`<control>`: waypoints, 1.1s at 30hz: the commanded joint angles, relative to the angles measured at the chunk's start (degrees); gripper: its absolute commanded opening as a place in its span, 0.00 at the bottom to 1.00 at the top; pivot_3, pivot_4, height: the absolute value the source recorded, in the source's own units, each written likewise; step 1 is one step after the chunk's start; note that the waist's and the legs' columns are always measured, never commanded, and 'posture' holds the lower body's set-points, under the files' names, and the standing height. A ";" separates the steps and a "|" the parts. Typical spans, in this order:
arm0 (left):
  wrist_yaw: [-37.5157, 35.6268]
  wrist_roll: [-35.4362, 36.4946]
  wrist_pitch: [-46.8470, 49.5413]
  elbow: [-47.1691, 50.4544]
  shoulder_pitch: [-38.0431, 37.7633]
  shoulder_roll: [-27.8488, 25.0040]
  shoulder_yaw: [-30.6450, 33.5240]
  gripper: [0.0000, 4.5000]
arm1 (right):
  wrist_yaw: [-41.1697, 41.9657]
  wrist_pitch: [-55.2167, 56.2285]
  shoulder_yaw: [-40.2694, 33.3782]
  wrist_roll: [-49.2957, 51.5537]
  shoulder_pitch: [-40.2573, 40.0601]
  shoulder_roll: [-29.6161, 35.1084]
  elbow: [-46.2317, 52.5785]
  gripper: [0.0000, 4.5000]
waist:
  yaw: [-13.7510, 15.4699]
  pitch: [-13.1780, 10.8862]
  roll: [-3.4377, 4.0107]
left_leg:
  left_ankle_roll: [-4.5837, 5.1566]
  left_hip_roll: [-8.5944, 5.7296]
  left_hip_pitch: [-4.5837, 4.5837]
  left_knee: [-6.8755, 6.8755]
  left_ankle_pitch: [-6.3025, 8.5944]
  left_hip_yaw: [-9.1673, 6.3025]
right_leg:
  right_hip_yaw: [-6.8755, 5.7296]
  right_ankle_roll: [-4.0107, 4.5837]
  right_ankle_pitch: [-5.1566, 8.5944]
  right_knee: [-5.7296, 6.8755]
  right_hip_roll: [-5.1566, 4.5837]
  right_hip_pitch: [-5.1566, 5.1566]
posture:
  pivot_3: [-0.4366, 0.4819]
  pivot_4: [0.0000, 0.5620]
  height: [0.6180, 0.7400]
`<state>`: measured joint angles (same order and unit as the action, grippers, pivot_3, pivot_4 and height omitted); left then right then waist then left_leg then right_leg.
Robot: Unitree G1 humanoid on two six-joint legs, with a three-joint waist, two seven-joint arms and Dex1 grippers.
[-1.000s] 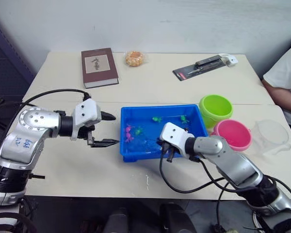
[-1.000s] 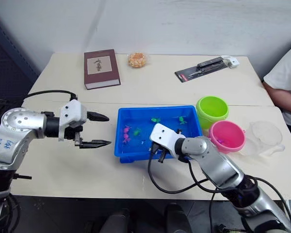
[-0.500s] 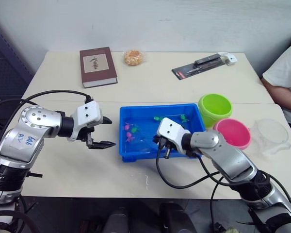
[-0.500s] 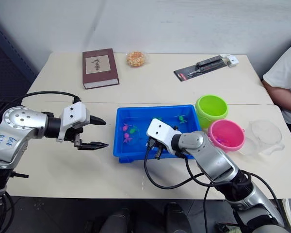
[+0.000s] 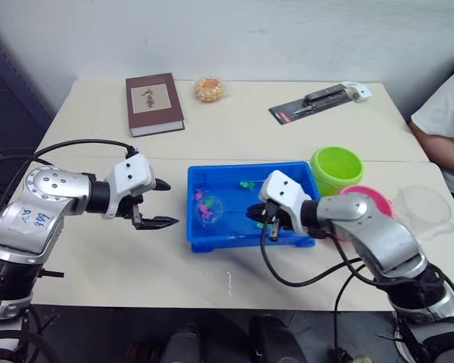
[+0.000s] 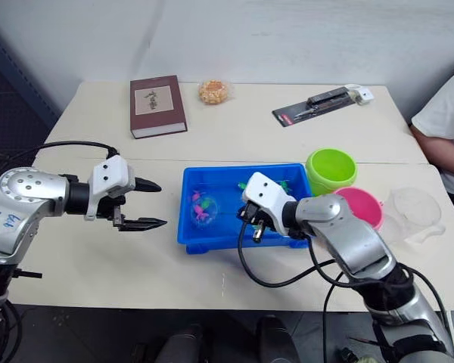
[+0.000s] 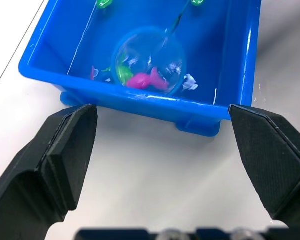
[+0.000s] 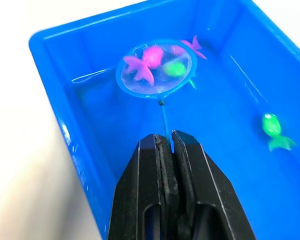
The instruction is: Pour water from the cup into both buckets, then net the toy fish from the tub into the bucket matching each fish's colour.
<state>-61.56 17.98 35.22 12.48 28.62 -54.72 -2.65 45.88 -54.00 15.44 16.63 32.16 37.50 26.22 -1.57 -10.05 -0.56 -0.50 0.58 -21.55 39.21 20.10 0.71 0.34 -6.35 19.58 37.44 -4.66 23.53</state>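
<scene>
Because the net (image 8: pixel 156 69) is thin and light on a wiry handle, we hold it at the handle end, where our right gripper (image 8: pixel 166 141) is clamped. Its hoop lies in the tub (image 5: pixel 199 234) with small, probably slippery fish (image 8: pixel 141 64) over it. Our left gripper (image 5: pixel 157 203) hovers open beside the tub.

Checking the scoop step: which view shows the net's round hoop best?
The right wrist view: the net lies in plain sight in the tub, pink and green fish at its hoop, handle in the right gripper. The left wrist view shows the hoop too; in the eye views it is small.
</scene>
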 commanded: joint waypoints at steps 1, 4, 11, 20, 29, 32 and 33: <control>0.49 1.91 0.11 0.23 0.11 1.00 2.67 1.00 | 2.02 -0.94 -5.60 3.63 -0.94 2.90 3.21 0.00 | 0.02 0.00 0.00 | 0.00 0.00 0.00 0.00 0.00 0.00 | 0.00 0.00 0.00 0.01 0.00 0.00 | 0.48 0.27 0.99; 0.60 2.58 -0.18 0.21 0.18 1.97 3.18 1.00 | 3.32 -1.46 -10.13 6.83 -2.43 5.18 4.07 0.00 | 0.09 -0.01 -0.02 | 0.01 -0.01 0.00 0.00 0.00 0.00 | 0.01 0.00 0.00 0.01 0.00 -0.01 | 0.48 0.27 0.99; -1.29 8.68 -2.57 0.12 1.44 8.20 5.10 1.00 | 6.38 -1.04 -30.76 16.04 -14.46 10.97 7.09 0.00 | 1.13 -0.02 -0.04 | 0.03 -0.02 -0.02 0.04 0.01 -0.01 | 0.03 0.00 0.00 -0.03 0.00 -0.06 | 0.48 0.27 0.99; -1.27 10.78 -6.17 -4.19 4.55 15.87 4.26 1.00 | 6.23 1.51 -55.98 22.35 -33.89 9.81 13.77 0.00 | 1.79 -0.01 -0.05 | 0.09 -0.13 0.05 0.07 -0.03 0.09 | 0.04 -0.04 -0.02 0.05 0.12 -0.11 | 0.48 0.27 0.99; -2.20 7.27 -13.10 -14.19 9.77 22.92 0.52 1.00 | 4.72 19.93 -70.24 10.56 -53.92 2.37 12.14 0.00 | 2.46 0.00 -0.06 | 0.16 -0.29 0.19 0.05 -0.06 0.29 | 0.06 -0.15 -0.08 0.08 0.16 -0.15 | 0.48 0.27 0.99; -2.20 7.16 -13.80 -14.87 9.98 23.76 0.39 1.00 | 4.00 27.07 -69.56 6.64 -57.55 0.57 9.14 0.00 | 2.28 0.01 -0.07 | 0.21 -0.31 0.30 0.04 -0.08 0.43 | 0.16 -0.18 -0.09 0.07 0.14 -0.18 | 0.48 0.27 0.99; -2.19 7.20 -13.96 -14.75 9.72 23.99 0.31 1.00 | 3.14 30.93 -69.29 4.72 -58.36 -0.88 7.62 0.00 | 2.22 0.01 -0.07 | 0.22 -0.30 0.32 0.03 -0.08 0.43 | 0.17 -0.19 -0.10 0.09 0.15 -0.18 | 0.48 0.27 0.99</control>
<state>-63.60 25.20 22.37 -3.11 37.66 -31.00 -2.51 50.17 -28.50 -52.79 23.72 -25.71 37.76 35.09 0.65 -10.04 -0.62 -0.28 0.27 -21.23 39.23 20.02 1.14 0.51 -6.53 19.48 37.53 -4.52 23.36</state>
